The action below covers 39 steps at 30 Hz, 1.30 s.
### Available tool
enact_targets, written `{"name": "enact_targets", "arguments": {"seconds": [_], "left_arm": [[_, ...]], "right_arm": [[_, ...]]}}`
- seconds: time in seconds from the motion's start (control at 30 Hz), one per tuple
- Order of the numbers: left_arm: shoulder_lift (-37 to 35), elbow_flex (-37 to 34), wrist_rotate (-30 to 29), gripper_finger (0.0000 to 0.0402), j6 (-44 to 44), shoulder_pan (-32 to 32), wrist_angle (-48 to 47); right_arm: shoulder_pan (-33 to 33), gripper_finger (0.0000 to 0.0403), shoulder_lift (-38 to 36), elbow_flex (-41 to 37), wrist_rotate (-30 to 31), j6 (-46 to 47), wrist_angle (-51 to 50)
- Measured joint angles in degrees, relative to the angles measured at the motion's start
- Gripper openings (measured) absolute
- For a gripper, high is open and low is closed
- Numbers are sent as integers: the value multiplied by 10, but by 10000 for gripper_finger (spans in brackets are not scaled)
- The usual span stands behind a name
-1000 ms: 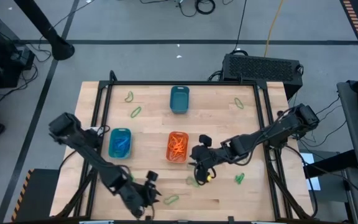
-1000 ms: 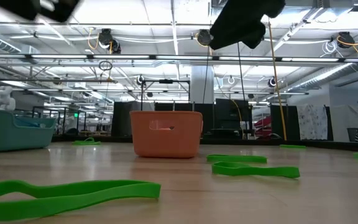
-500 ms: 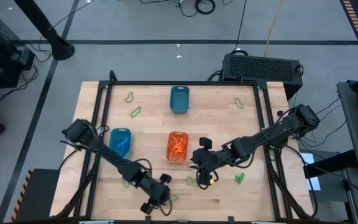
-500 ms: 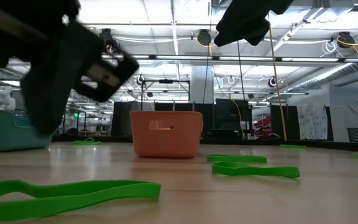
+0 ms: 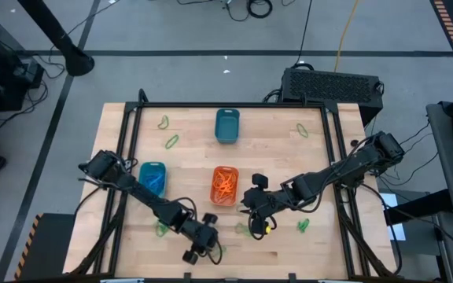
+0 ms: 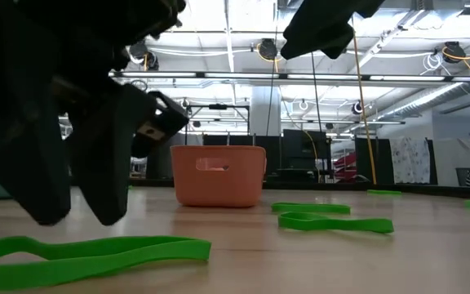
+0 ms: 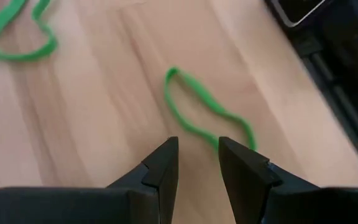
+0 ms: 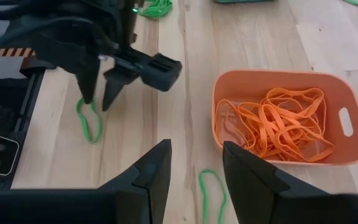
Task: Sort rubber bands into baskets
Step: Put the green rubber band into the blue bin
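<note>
Landmark: orange rectangular plastic basket (image 5: 225,185), mid-table, full of orange bands.
L gripper (image 7: 196,163): nearer table's front edge than basket; fingers spread, empty, straddling thin green rubber loop (image 7: 207,116) lying flat; prob. lined up to pinch it.
R gripper (image 8: 194,163): beside basket's front; spread, empty, waiting.
Beyond: light-blue tub (image 5: 152,180) left of basket; dark teal tub (image 5: 226,124) behind it, likely for greens.

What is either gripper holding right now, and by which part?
Nothing. The left gripper hangs open above a green rubber band; the right gripper is open and empty beside the orange basket.
</note>
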Motion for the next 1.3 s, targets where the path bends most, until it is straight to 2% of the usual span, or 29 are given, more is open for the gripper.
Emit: {"name": "enact_targets", "arguments": {"seconds": [0.3,0.67,1.03,1.3], "left_arm": [[0,-17,-16,121,-41,-23,8],[0,-18,-74,121,-45,-50,25],[0,-18,-70,121,-26,-55,85],[16,-18,-71,121,-73,-63,57]], "right_arm": [[8,137,2,0,1,4,0],[14,137,3,0,1,4,4],[14,137,3,0,14,4,3],[14,137,3,0,13,4,3]]}}
